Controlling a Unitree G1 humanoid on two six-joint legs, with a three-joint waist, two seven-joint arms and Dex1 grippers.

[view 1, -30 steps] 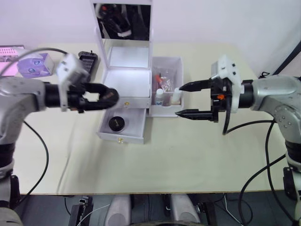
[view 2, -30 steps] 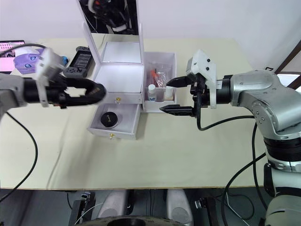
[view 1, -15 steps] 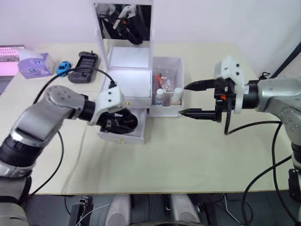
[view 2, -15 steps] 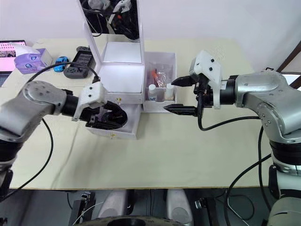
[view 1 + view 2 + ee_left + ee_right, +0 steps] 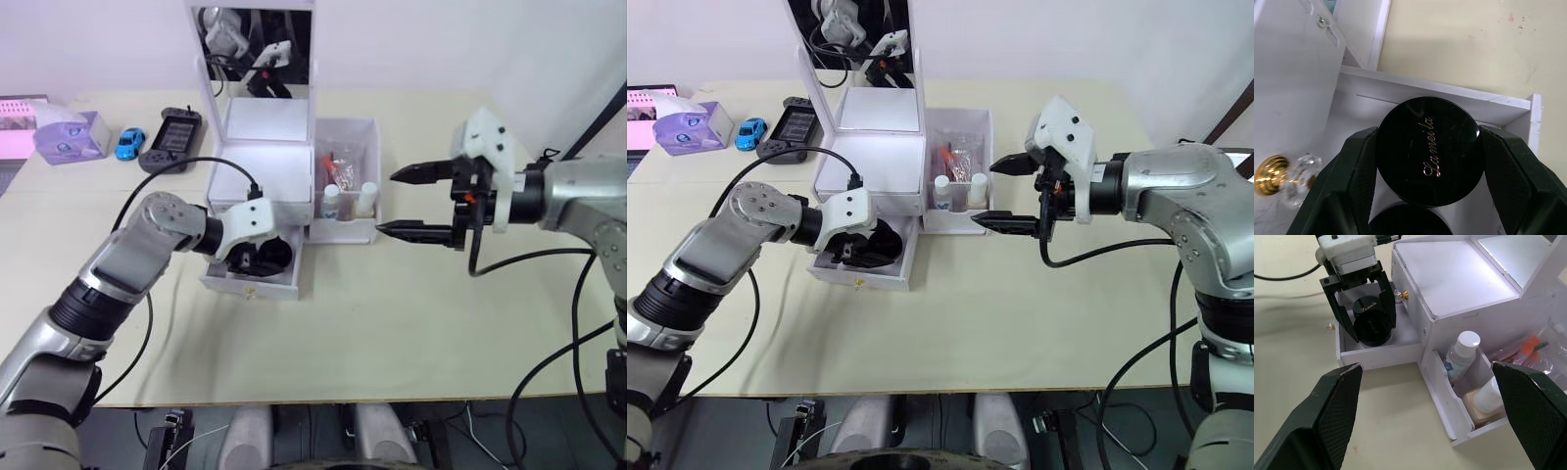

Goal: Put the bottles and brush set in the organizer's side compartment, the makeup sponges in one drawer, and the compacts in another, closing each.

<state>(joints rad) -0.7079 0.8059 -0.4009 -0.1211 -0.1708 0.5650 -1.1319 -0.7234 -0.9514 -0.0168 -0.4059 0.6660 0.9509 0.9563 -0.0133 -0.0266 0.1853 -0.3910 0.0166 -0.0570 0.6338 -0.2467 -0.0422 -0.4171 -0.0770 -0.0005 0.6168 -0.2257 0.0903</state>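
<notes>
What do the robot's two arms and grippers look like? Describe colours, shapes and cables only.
Both arms are rounded silver-grey metal segments with black joints. Each wrist carries a white, boxy plastic housing. A thin black cable loops loosely from each forearm. The left gripper and right gripper each have two black fingers; the right one's taper to points, with textured inner pads and a small orange mark at their base.

The organizer [image 5: 263, 171] stands on the table [image 5: 323, 343]. Its open drawer [image 5: 253, 276] lies in front of it, with a compact [image 5: 1429, 149] above another one inside. The bottles [image 5: 1463, 355] stand in the side compartment [image 5: 345, 186] on its right.
</notes>
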